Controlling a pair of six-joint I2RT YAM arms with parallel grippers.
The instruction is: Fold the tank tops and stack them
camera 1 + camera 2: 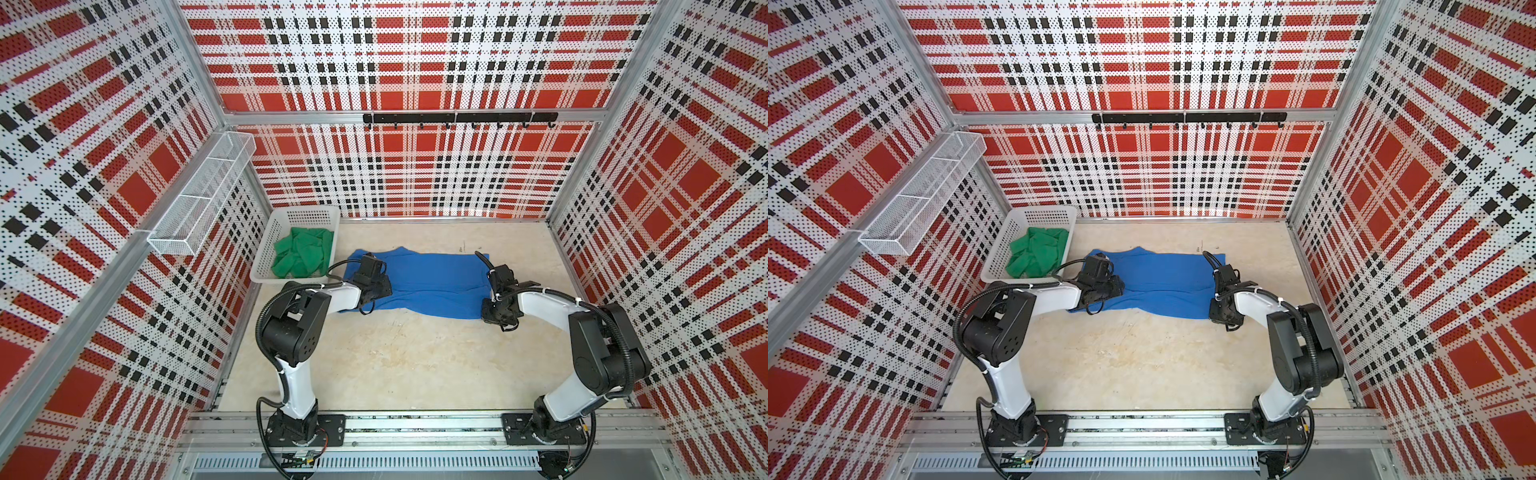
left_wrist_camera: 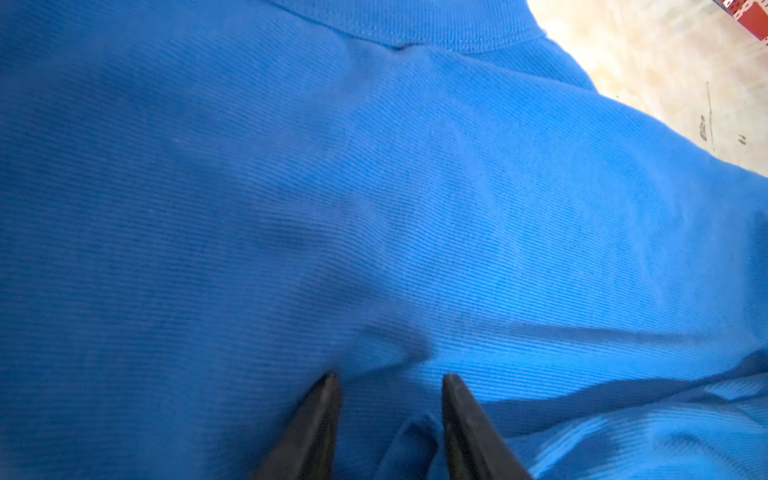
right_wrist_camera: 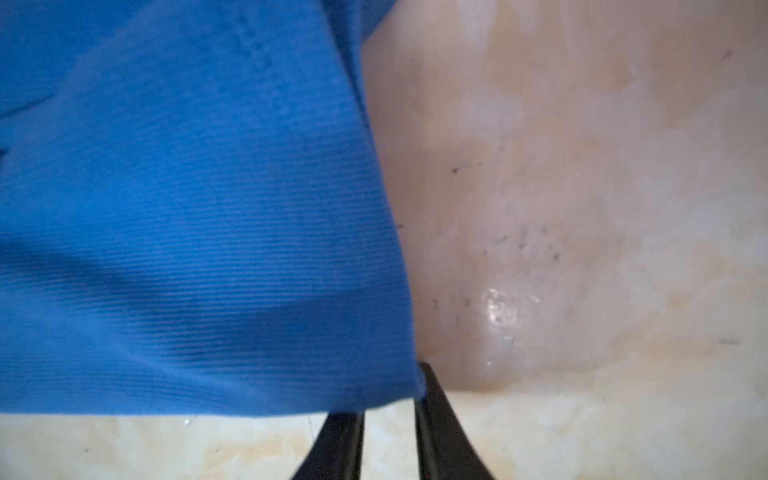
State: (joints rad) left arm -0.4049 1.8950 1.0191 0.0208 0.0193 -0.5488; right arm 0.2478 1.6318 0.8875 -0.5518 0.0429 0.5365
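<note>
The blue tank top point(image 1: 432, 278) point(image 1: 1163, 282) lies spread flat across the far half of the table. My left gripper point(image 1: 376, 286) point(image 2: 390, 376) rests on its left part. The jaws stand apart on the cloth, with a small loose ridge of fabric between them. At the tank top's near right corner my right gripper point(image 1: 498, 316) point(image 3: 388, 390) stands nearly closed. That corner is between its tips, not yet gripped, and lifted slightly off the table, and the cloth hides one fingertip. The green tank top point(image 1: 303, 253) point(image 1: 1038, 251) lies crumpled in the white basket point(image 1: 311, 216) point(image 1: 1042, 216).
The basket stands at the far left corner of the beige table point(image 1: 415, 361), close to the blue cloth's left end. A white wire shelf point(image 1: 199, 195) hangs on the left wall. A black hook rail point(image 1: 457, 117) runs along the back wall.
</note>
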